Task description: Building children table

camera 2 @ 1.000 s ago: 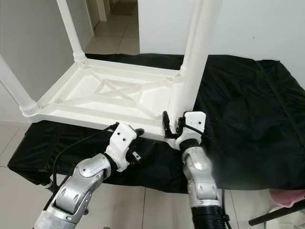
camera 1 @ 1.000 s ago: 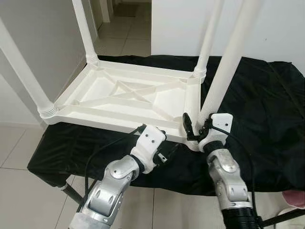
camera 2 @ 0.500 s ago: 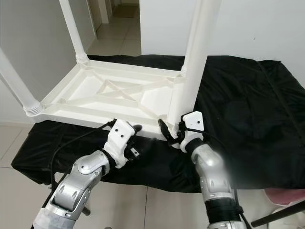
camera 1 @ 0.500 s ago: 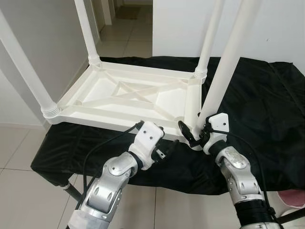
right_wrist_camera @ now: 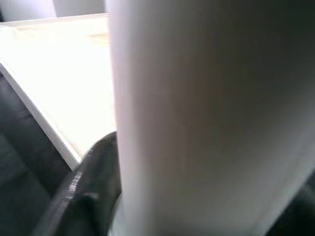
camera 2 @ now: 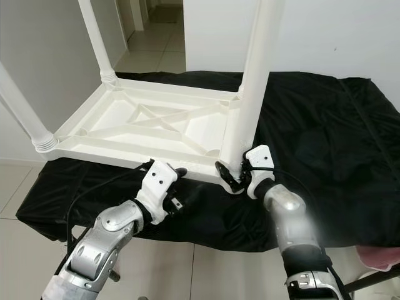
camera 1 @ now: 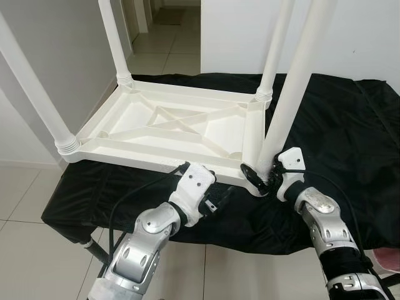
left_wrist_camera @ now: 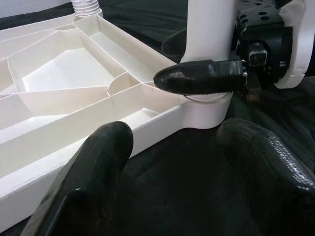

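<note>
an upturned white table (camera 1: 169,128) lies on a black cloth (camera 1: 337,131), three legs standing in its corners and the fourth leg (camera 1: 289,100) at the near corner, leaning slightly. the right gripper (camera 1: 261,178) is clamped around that leg's base at the socket. the left gripper (left_wrist_camera: 172,162), fingers apart and empty, hovers beside the table's near rim. to seat the leg well it likely needs straightening over the socket before turning, with the left gripper bracing the rim.
</note>
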{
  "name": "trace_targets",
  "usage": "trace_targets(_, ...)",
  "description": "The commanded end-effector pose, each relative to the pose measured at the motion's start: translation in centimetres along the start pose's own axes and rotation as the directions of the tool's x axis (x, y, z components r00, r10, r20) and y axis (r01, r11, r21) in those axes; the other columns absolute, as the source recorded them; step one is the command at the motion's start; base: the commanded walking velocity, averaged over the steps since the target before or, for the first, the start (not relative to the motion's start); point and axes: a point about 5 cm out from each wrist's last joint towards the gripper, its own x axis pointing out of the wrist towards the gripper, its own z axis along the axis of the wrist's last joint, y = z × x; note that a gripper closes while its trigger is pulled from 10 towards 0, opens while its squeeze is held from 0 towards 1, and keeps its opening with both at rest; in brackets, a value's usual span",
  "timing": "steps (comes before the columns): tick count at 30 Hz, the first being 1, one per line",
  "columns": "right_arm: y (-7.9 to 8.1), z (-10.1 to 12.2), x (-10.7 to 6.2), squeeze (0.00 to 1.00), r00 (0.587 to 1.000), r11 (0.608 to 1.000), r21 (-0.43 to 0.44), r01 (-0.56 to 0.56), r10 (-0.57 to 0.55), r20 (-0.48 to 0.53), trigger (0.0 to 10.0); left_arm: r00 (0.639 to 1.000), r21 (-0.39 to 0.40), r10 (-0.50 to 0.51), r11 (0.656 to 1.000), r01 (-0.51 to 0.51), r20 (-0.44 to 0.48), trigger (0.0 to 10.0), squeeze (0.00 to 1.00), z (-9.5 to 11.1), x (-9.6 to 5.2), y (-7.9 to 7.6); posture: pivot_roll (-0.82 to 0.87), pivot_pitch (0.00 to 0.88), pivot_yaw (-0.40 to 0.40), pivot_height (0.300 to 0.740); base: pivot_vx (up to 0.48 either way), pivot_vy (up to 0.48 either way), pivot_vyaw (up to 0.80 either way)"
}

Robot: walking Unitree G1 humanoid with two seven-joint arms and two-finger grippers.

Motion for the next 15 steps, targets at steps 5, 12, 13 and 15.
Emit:
trace_targets(5, -0.1, 0.3, 0.3, 0.00, 0.999, 0.999, -0.026, -0.038, 0.039, 0.015, 0.5, 1.000, 0.014, 0.017, 1.000, -0.017, -0.011, 10.0, 0.00, 0.0, 0.0, 0.2, -0.02, 0.056, 0.079, 0.740, 0.000, 0.000, 0.00)
trace_targets(12, 0.0, -0.5, -0.2, 0.00, 1.000, 1.000, 0.015, -0.016, 0.016, -0.017, 10.0, 1.000, 0.014, 0.011, 1.000, -0.011, -0.012, 10.0, 0.00, 0.0, 0.0, 0.0, -0.02, 0.057, 0.077, 0.740, 0.000, 0.000, 0.00)
trace_targets(13, 0.1, -0.7, -0.4, 0.00, 1.000, 0.999, 0.034, 0.003, -0.002, -0.024, 10.0, 1.000, 0.012, 0.010, 1.000, -0.010, -0.013, 10.0, 0.00, 0.0, 0.0, -0.1, -0.02, 0.058, 0.077, 0.740, 0.000, 0.000, 0.00)
trace_targets(15, 0.3, -0.9, -0.5, 0.00, 1.000, 0.999, 0.045, 0.017, -0.016, -0.027, 10.0, 1.000, 0.011, 0.009, 1.000, -0.009, -0.013, 10.0, 0.00, 0.0, 0.0, -0.1, -0.02, 0.059, 0.075, 0.740, 0.000, 0.000, 0.00)
